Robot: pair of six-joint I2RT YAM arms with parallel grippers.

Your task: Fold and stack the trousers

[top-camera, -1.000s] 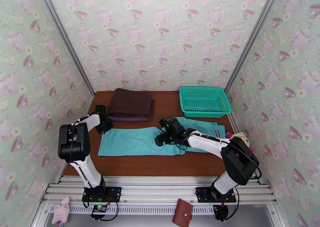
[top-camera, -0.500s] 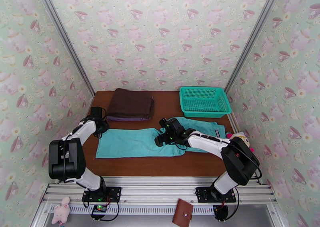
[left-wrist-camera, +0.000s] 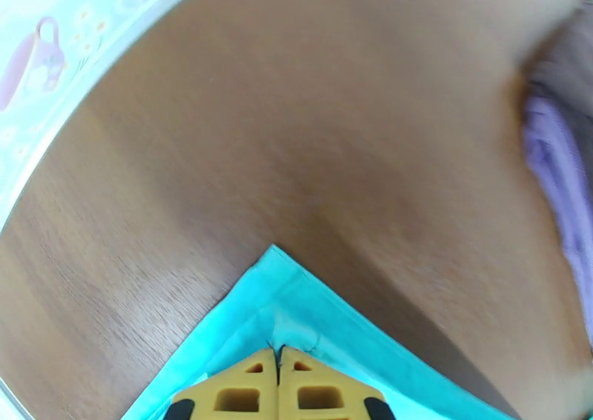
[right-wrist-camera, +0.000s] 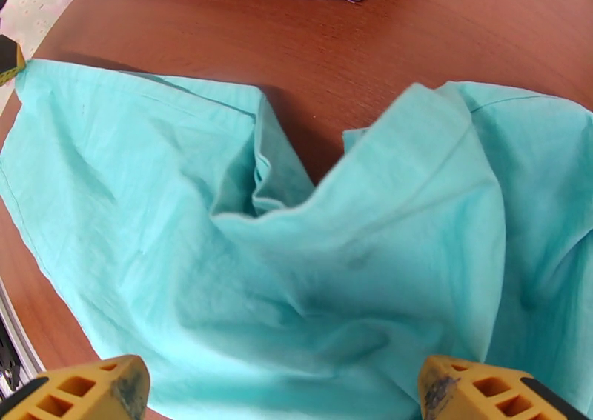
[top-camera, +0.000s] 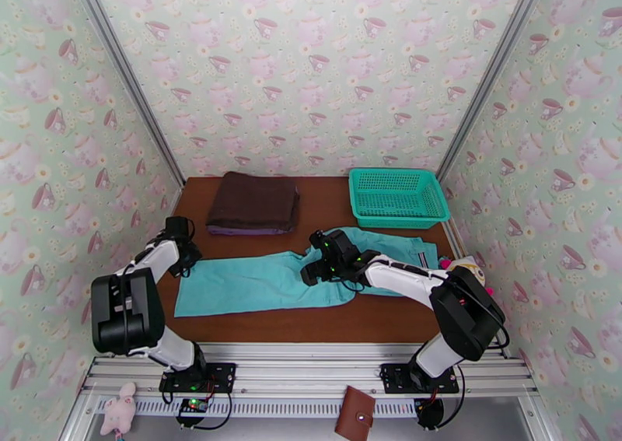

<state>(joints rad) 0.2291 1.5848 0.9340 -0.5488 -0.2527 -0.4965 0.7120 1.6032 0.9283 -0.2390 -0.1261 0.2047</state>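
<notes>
The turquoise trousers [top-camera: 256,281] lie lengthwise across the brown table [top-camera: 326,194], with the waist end toward the right [top-camera: 404,252]. My left gripper [top-camera: 183,266] is at their far left corner. In the left wrist view its yellow fingers [left-wrist-camera: 279,366] are shut on that cloth corner [left-wrist-camera: 278,295]. My right gripper [top-camera: 311,270] hovers low over the trousers' middle. In the right wrist view it [right-wrist-camera: 285,384] is open, its fingers [right-wrist-camera: 96,388] spread wide over rumpled cloth [right-wrist-camera: 311,251]. A fold is bunched up there.
A dark brown folded cloth [top-camera: 254,201] on a purple layer [left-wrist-camera: 556,170] lies at the back left. A teal mesh basket [top-camera: 396,196] stands at the back right. A plush toy [top-camera: 465,267] sits at the right edge. The left wall is close beside my left gripper.
My left gripper moved left and nearer with the corner, dragging the leg end leftward and skewing the cloth. The right gripper stayed in place over the middle.
</notes>
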